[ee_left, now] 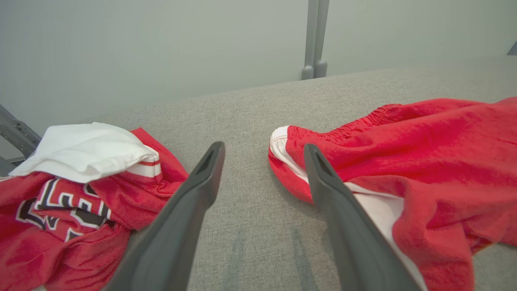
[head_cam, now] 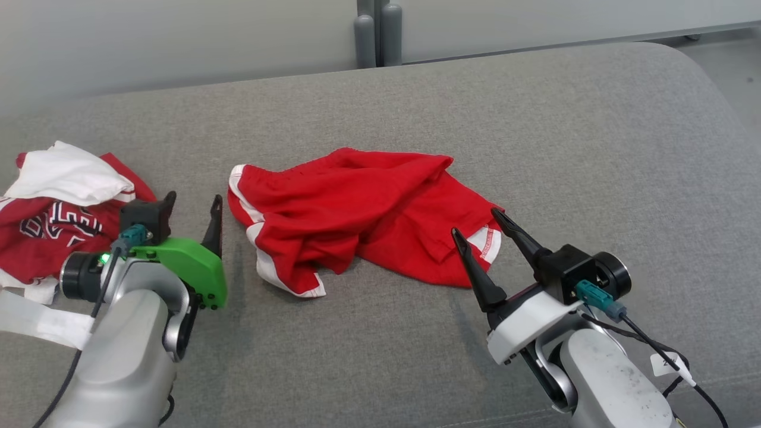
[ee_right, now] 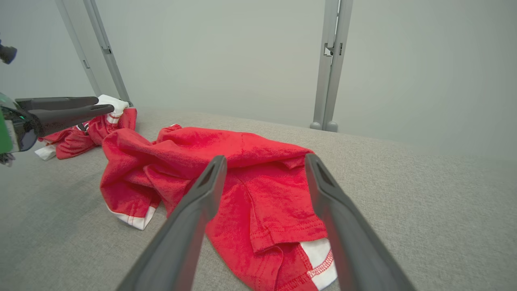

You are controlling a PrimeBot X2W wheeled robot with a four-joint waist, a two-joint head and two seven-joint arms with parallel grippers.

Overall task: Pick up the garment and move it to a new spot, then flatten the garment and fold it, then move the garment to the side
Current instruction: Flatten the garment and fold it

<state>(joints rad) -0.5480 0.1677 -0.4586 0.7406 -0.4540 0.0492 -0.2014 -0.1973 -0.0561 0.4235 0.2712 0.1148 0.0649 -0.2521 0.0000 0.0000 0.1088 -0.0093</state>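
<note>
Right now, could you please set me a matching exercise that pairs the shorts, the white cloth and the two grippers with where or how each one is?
Things:
1. red shorts
2. white cloth
3. left gripper
4. right gripper

Places and states:
A. open, at the white-trimmed hem of the shorts
B. lying on top of the lettered jersey
C. crumpled in the middle of the grey cushion
D. open, between the jersey heap and the shorts

Pairs: 1-C, 2-B, 3-D, 4-A.
</note>
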